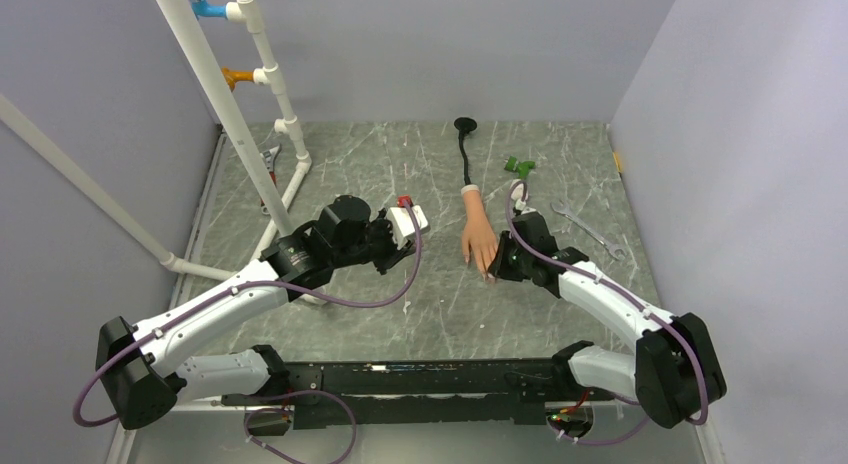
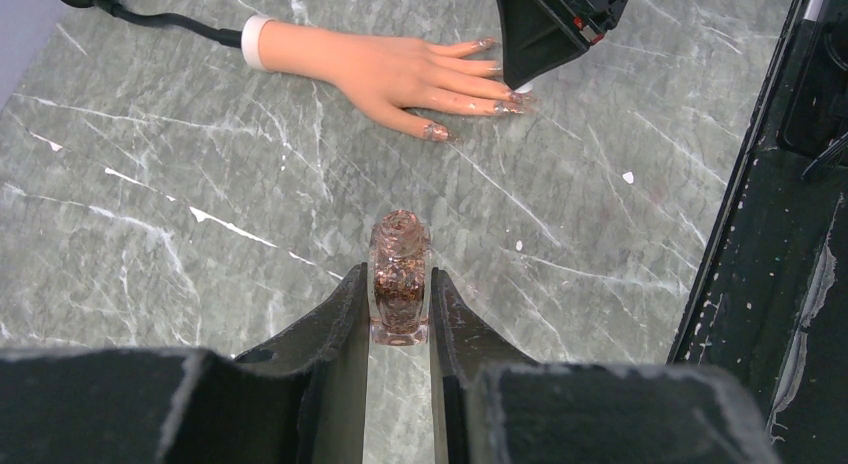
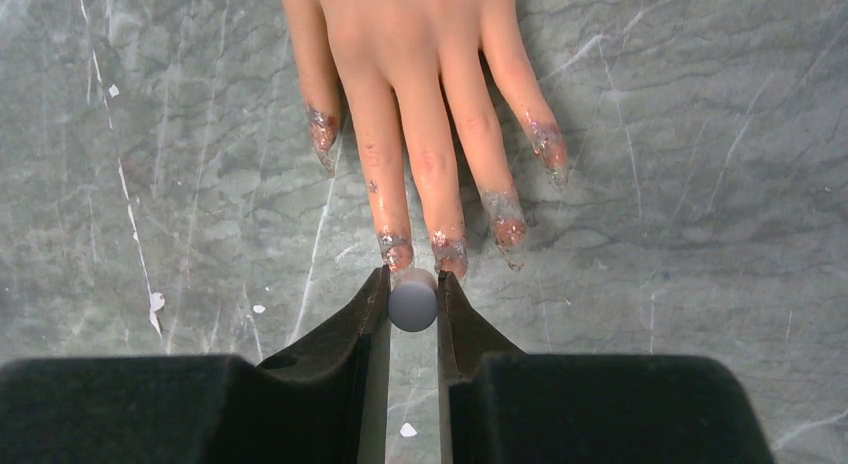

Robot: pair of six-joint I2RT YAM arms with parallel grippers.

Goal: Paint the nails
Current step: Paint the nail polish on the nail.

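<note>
1. Left gripper (image 2: 398,276) pinches a small brown glittery bottle (image 2: 399,242), held upright.
2. At mid-table (image 1: 400,164) a rubber hand (image 1: 478,234) lies palm down, its glitter-coated nails (image 3: 396,250) pointing toward the arm bases.
3. Right gripper (image 3: 411,282) pinches a small grey round cap (image 3: 413,306), just beside the middle fingertips' nails.

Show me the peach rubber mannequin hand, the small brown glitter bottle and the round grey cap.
Peach rubber mannequin hand (image 3: 410,24), right wrist view, back of the hand.
Small brown glitter bottle (image 2: 399,289), left wrist view, its glass body.
Round grey cap (image 3: 413,301), right wrist view, its top face.
</note>
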